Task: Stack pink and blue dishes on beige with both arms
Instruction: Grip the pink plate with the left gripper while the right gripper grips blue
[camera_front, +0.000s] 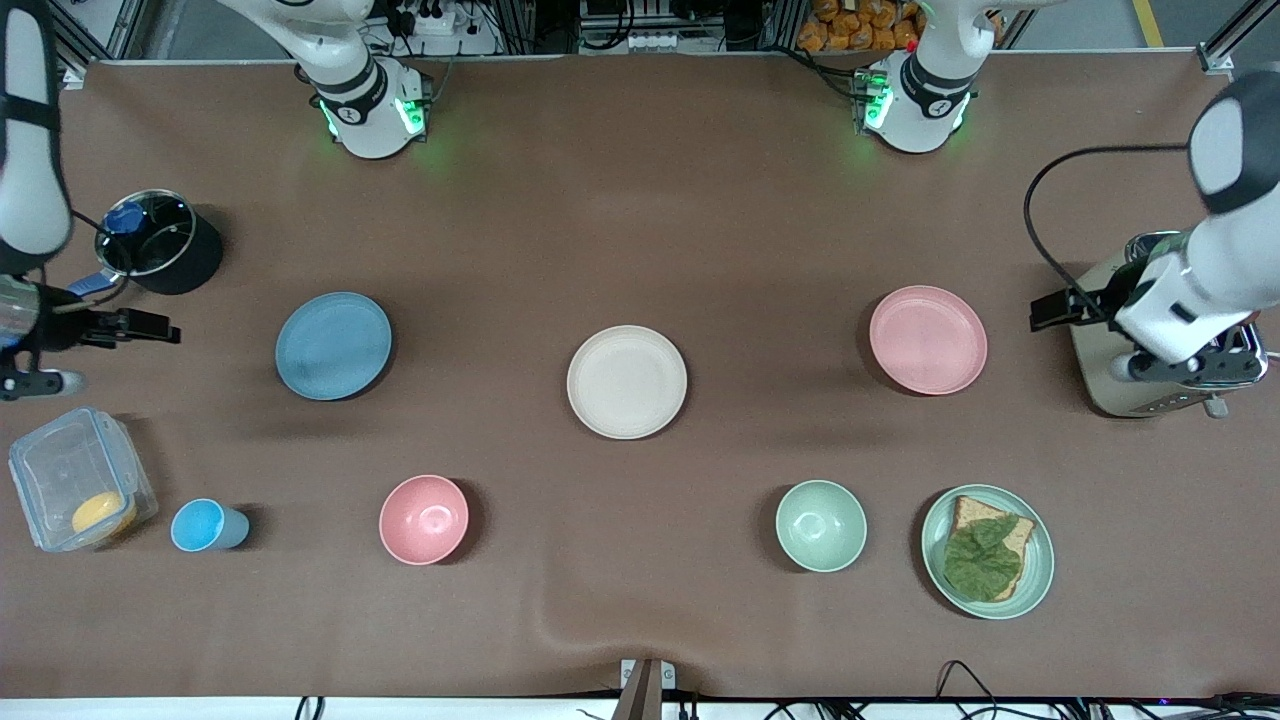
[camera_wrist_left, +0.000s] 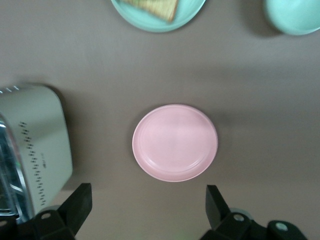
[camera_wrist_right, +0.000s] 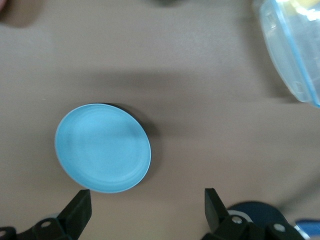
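The cream-beige plate (camera_front: 627, 381) lies bare in the middle of the table. The light blue plate (camera_front: 333, 345) (camera_wrist_right: 102, 148) lies toward the right arm's end, the pale pink plate (camera_front: 928, 340) (camera_wrist_left: 175, 142) toward the left arm's end. Both are empty. My right gripper (camera_front: 165, 328) (camera_wrist_right: 146, 197) hangs open over bare table between the blue plate and the table's end, holding nothing. My left gripper (camera_front: 1045, 312) (camera_wrist_left: 147, 194) hangs open and empty over the table between the pink plate and the toaster.
A black pot (camera_front: 160, 240) and a clear lidded box (camera_front: 80, 480) stand by the right gripper, a toaster (camera_front: 1100, 385) under the left arm. Nearer the front camera stand a blue cup (camera_front: 207, 526), pink bowl (camera_front: 424, 519), green bowl (camera_front: 821, 525) and green plate (camera_front: 1038, 560) with a sandwich.
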